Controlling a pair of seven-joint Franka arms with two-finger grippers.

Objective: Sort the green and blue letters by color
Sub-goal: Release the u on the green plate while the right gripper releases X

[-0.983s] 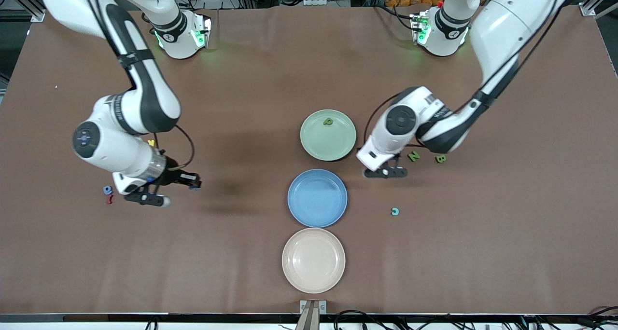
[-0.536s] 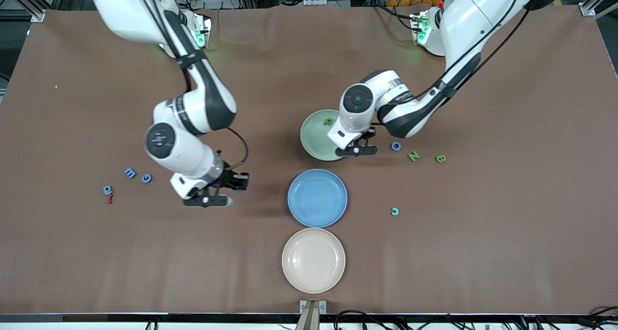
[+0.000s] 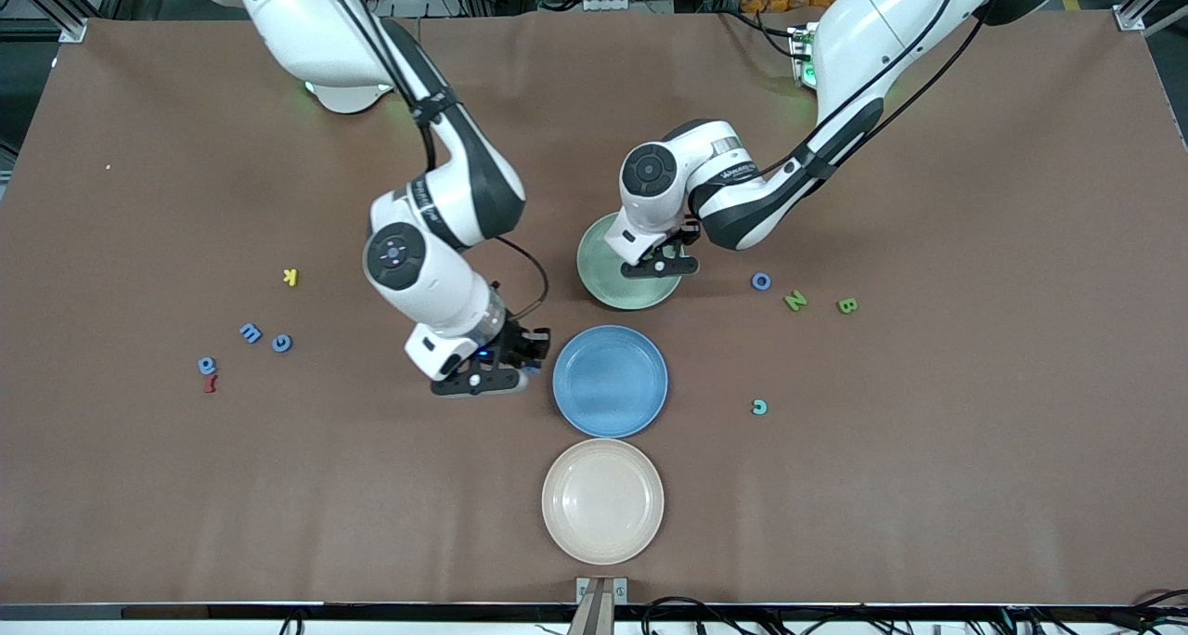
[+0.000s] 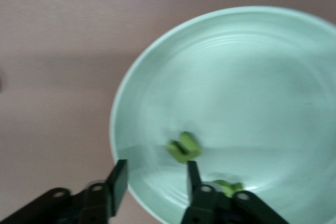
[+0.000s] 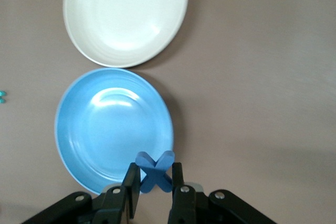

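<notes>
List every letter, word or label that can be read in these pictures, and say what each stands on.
"K": yellow letter, on the table.
"N": green letter, on the table.
"B": green letter, on the table.
"O": blue letter, on the table.
"X": blue letter, held in the right gripper at the blue plate's rim.
Other letters on the table and in the green plate, under the left gripper: too small or blurred to read.

Left claw (image 4: 153, 182) parted over green plate (image 4: 252, 66), green letter (image 4: 184, 147) loose inside

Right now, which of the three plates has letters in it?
The green plate, farthest from the front camera, under the left gripper. The blue plate and cream plate hold none.
</notes>
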